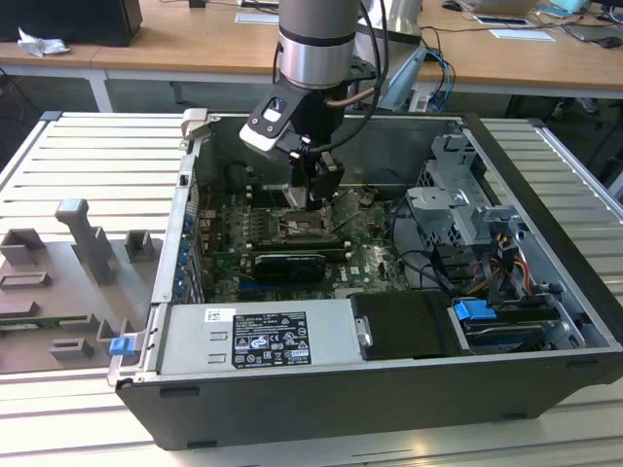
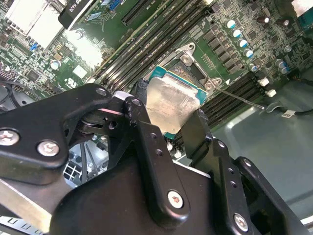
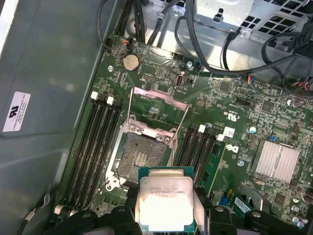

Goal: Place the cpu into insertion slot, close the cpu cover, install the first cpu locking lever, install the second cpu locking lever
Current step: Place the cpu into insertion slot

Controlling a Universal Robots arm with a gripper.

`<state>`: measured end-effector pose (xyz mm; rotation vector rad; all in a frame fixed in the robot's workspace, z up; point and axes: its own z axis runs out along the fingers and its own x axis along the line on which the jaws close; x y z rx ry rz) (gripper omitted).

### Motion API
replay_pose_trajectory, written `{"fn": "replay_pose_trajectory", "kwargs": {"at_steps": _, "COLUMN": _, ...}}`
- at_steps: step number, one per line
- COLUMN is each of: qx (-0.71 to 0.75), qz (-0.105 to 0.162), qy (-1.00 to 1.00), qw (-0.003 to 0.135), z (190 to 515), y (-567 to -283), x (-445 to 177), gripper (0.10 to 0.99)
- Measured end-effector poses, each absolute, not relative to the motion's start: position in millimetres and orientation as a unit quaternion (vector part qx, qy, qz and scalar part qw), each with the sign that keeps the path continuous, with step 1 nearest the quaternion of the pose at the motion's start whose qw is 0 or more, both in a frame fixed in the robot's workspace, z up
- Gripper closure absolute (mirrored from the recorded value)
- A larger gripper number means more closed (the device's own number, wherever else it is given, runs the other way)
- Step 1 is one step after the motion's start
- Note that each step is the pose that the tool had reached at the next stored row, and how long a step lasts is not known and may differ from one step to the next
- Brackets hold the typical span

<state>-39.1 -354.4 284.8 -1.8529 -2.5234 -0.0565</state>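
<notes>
Gripper (image 2: 169, 115) was shut on the cpu (image 3: 166, 203) by two opposite edges, chip flat with its metal top toward the wrist, we judged so it could go down level. We logged it raised just beside the insertion slot (image 3: 140, 157), unseated. The cpu cover (image 3: 157, 94) stood swung open at the slot's far edge, leaving the socket bare.

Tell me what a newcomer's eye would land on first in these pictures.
The gripper holds the cpu by its edges, silvery top showing, close to the bare insertion slot in the first wrist view. The cpu cover stands open at the slot's far side. In the exterior view, the arm reaches down into the open computer case.
</notes>
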Motion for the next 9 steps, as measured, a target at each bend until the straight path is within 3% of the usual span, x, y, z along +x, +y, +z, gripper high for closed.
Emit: {"fn": "replay_pose_trajectory", "kwargs": {"at_steps": 9, "qx": -0.613, "qz": -0.018, "qy": -0.79, "qw": 0.005, "z": 277.5, "y": -354.4, "x": -39.1, "gripper": 0.561}}
